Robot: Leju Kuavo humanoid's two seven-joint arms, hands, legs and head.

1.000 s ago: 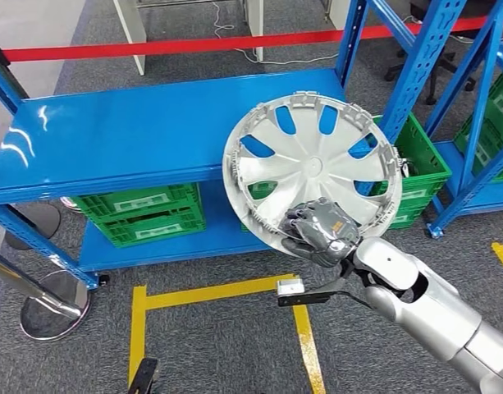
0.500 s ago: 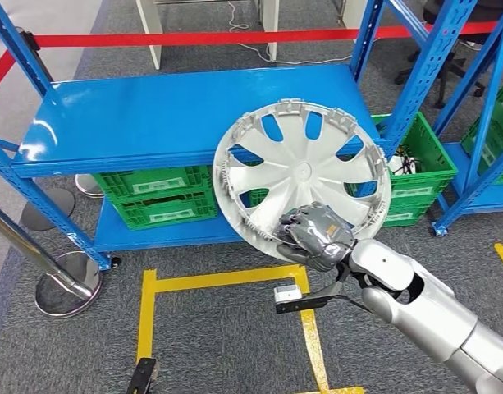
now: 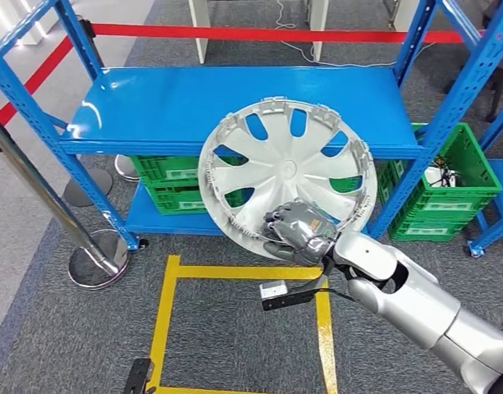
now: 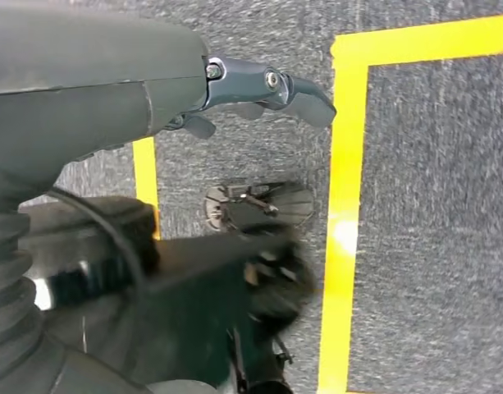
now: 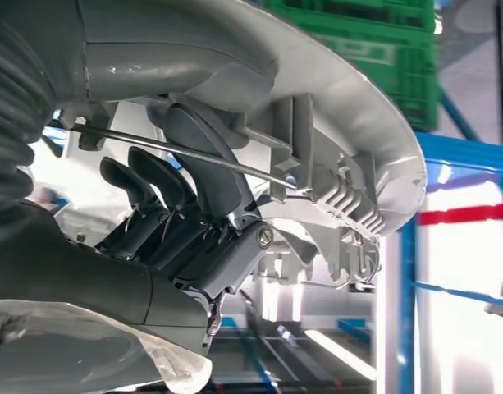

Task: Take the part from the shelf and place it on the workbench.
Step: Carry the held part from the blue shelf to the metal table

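Fingers point(image 5: 174, 189) of right hand point(image 3: 298, 234) curled inside hubcap point(image 3: 285, 168) rim, visible in head view.

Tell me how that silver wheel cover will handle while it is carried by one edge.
The wheel cover is probably light for its size: the right robot hand holds it up by the rim alone. It looks like thin moulded plastic with cut-out spokes, so it may flex or wobble. The small clips along its rim seem fragile if knocked against the shelf.
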